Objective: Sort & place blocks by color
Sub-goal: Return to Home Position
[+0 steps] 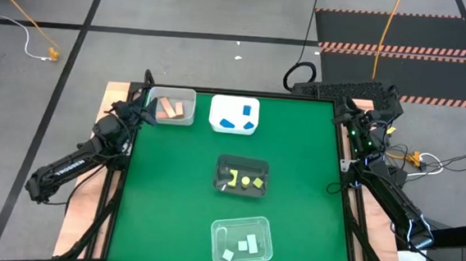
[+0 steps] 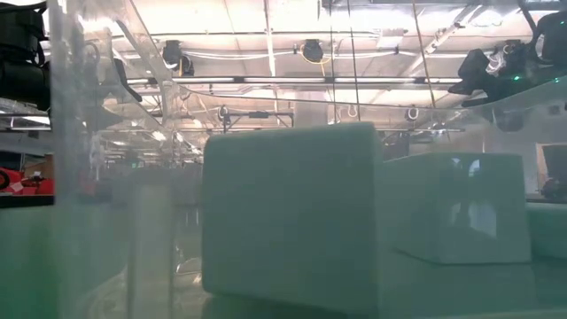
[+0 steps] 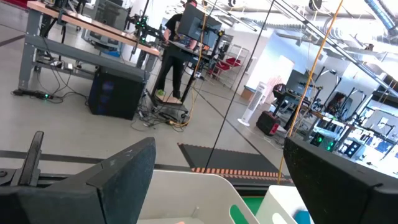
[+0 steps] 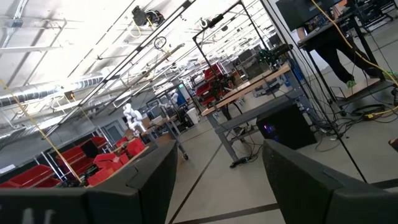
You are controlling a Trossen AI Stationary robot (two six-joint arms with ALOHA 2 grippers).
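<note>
The blocks lie in four trays on the green table. Tan blocks (image 1: 169,108) are in a clear tray (image 1: 188,94) at the far left. Blue blocks (image 1: 239,119) are in a white tray (image 1: 218,105). Yellow blocks (image 1: 245,180) are in a dark clear tray (image 1: 224,161) at the centre. Mint green blocks (image 1: 243,246) are in a clear tray (image 1: 220,227) at the near edge, and the low view sees them close up (image 2: 292,213). My left gripper (image 1: 142,108) stands open at the table's left edge beside the tan tray (image 3: 221,165). My right gripper (image 1: 346,115) stands open at the far right corner (image 4: 217,168). Both are empty.
Three of the four trays take up the table's middle strip from far to near. Green table surface (image 1: 163,191) lies on both sides of them. Cables and a striped floor mat (image 1: 396,31) lie beyond the far edge. A person stands at a bench (image 3: 177,43) in the room.
</note>
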